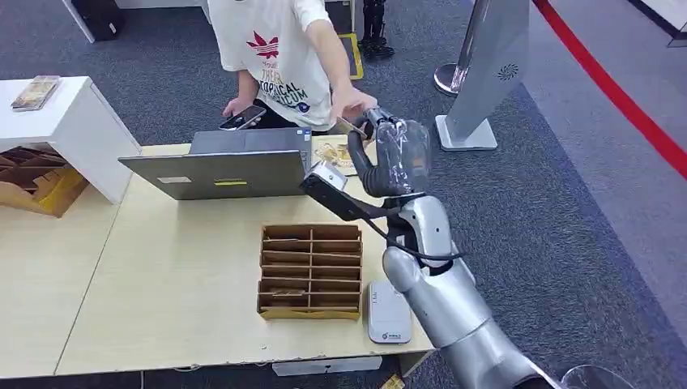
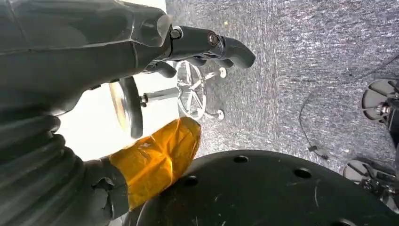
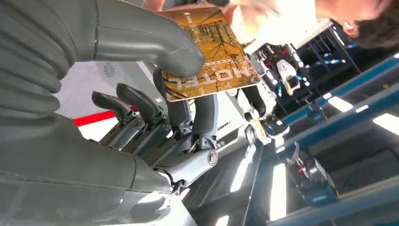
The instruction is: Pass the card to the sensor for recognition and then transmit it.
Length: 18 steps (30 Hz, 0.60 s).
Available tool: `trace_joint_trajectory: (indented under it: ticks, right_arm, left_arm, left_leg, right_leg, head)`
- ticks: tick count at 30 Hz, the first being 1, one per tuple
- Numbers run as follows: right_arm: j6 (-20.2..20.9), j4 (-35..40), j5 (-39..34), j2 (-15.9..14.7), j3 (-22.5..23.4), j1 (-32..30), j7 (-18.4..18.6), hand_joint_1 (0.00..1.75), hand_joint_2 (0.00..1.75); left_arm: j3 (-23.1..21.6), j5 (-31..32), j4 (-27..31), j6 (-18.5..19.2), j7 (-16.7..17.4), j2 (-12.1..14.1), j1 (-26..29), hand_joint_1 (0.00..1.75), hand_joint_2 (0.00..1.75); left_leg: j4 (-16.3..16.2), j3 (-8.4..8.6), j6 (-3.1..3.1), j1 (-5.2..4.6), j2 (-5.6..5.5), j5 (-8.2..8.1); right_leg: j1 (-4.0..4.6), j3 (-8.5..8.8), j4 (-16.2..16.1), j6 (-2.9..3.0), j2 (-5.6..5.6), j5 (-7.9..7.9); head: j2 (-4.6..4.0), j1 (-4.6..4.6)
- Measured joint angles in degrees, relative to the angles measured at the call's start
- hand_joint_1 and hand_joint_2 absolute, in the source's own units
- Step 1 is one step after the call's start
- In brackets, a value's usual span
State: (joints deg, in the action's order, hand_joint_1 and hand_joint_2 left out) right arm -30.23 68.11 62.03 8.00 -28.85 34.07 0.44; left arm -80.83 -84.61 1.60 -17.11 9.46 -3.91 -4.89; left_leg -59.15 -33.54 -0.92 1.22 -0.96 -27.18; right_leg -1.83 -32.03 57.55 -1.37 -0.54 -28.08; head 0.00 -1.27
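Head view: the right arm rises from the lower right of the frame to the upper middle, where the right hand holds out the card toward a person in a white shirt standing behind the counter. The person's hand is at the card's far end, touching it. In the right wrist view, the grey thumb presses the card, yellow-brown with the word "HOTEL" printed on it, against the darker fingers, so the right hand pinches it. On the counter, a grey laptop sits upper centre, a brown sorting tray lies in the middle, and the white sensor lies just beside the tray, lower right of it. A white shelf stands in the upper left. In the left wrist view, the left hand hangs over grey carpet, fingers extended with nothing held.
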Motion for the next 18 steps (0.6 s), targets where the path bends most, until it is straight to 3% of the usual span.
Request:
trace_joint_trajectory:
  ticks: [3,4,5,6,7,11,18]
  right_arm:
    - [0.0,-1.0,0.1,0.3,0.0,0.3,0.0,1.75,1.75]
    - [0.0,-1.3,0.2,0.4,0.0,0.3,0.0,1.50,1.75]
    - [0.0,-1.5,0.2,0.5,0.0,0.4,0.1,0.14,1.75]
    - [0.0,-1.7,0.2,0.5,0.0,0.4,0.1,0.00,1.75]
    - [0.5,-1.9,0.2,0.5,-0.1,0.4,0.1,0.00,0.00]
    - [6.0,-3.1,-3.6,0.9,-0.7,0.5,0.6,0.00,0.00]
    - [13.9,-2.0,-13.4,2.1,-4.3,-1.8,-1.6,0.00,0.00]
  left_arm:
    - [0.0,-0.1,0.0,0.1,0.0,0.1,0.0,0.00,1.75]
    - [0.0,-0.1,0.0,0.1,0.0,0.1,0.0,0.00,1.75]
    - [0.0,-0.1,0.0,0.1,0.0,0.1,0.0,0.00,1.75]
    - [0.0,-0.1,0.0,0.1,0.0,0.1,0.0,0.00,1.75]
    - [0.0,-0.3,0.0,0.1,0.0,0.1,0.0,0.00,1.75]
    - [0.0,-1.8,0.0,0.6,0.0,0.1,0.0,0.00,1.75]
    - [0.0,-2.6,0.0,1.2,0.0,0.0,0.0,0.00,1.75]
  left_leg:
    - [0.0,0.00,0.00,0.00,0.00,0.00]
    - [0.0,0.00,0.00,0.00,0.00,0.00]
    - [0.0,0.00,0.00,0.00,0.00,0.00]
    - [0.0,0.00,0.00,0.00,0.00,0.00]
    - [0.0,0.00,0.00,0.00,0.00,0.00]
    - [0.0,0.00,0.00,0.00,0.00,0.00]
    - [0.0,-0.01,0.00,0.01,0.00,0.00]
  right_leg:
    - [0.00,0.00,0.0,0.00,0.00,0.00]
    - [0.00,0.00,0.0,0.00,0.00,0.00]
    - [0.00,0.00,0.0,0.00,0.00,0.00]
    - [0.00,0.00,0.0,0.00,0.00,0.00]
    - [0.00,0.01,0.0,0.00,0.00,0.00]
    - [0.00,0.00,0.0,0.00,-0.01,0.00]
    - [0.01,-0.02,0.0,0.00,0.00,-0.01]
  head:
    - [0.00,0.02]
    - [0.00,0.00]
    - [0.00,0.00]
    - [0.00,0.00]
    - [0.00,0.00]
    - [0.00,0.00]
    - [0.00,0.02]
